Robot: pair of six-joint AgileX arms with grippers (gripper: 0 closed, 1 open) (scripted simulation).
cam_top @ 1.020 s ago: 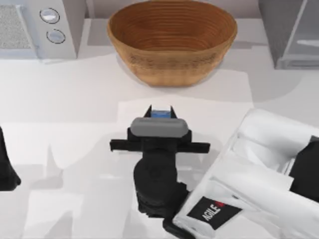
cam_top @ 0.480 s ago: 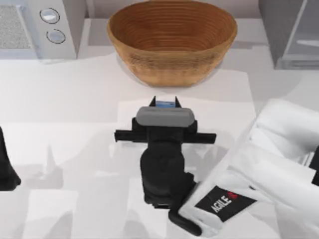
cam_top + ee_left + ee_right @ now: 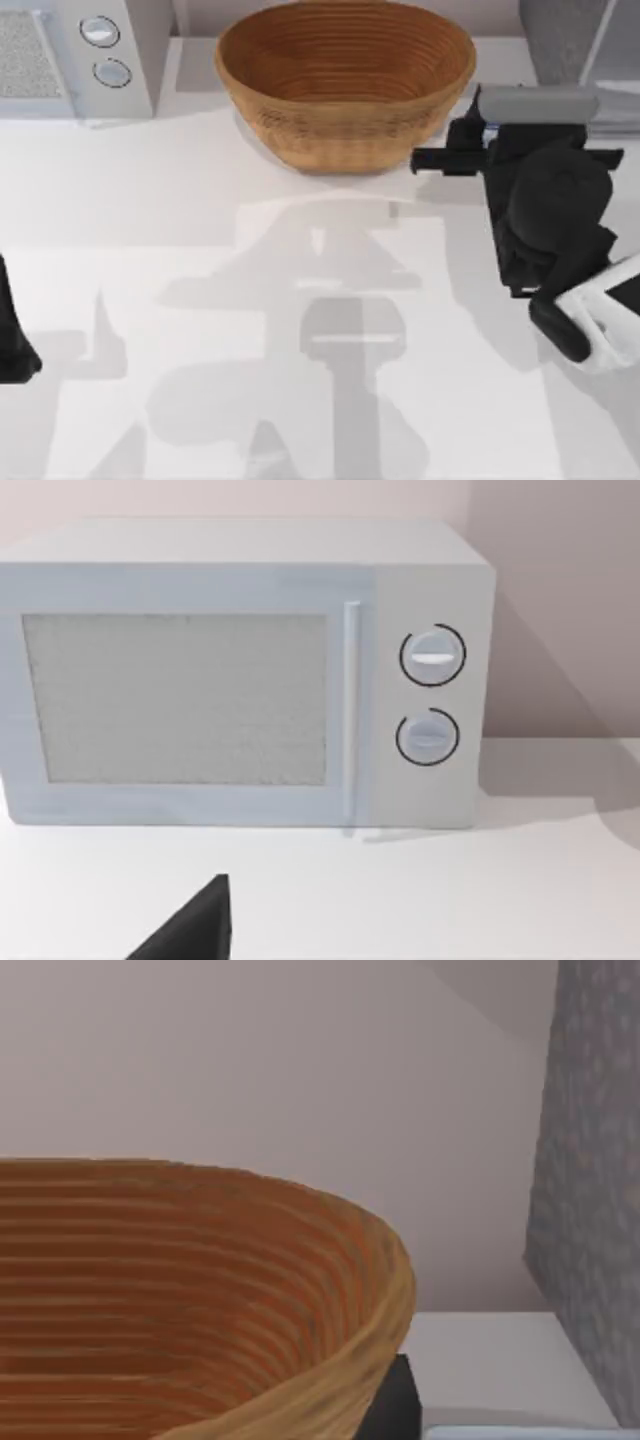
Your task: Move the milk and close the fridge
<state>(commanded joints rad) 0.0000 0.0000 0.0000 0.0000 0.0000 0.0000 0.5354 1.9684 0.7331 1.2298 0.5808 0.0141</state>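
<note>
R pincer [image 3: 480,125] sits at far right of white tabletop [image 3: 200,220], between round woven wicker basket [image 3: 345,80] and dark-grey speckled fridge [image 3: 560,45]. A blue sliver there may be the milk carton; can't tell if fingers grip it. L arm [image 3: 12,335] parked at left edge, near white two-knob microwave [image 3: 240,675].

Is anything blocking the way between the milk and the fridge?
Nothing visible does. The right gripper, a blue sliver of the milk beneath it, is before the fridge, beside the basket. Left gripper parked at left.
</note>
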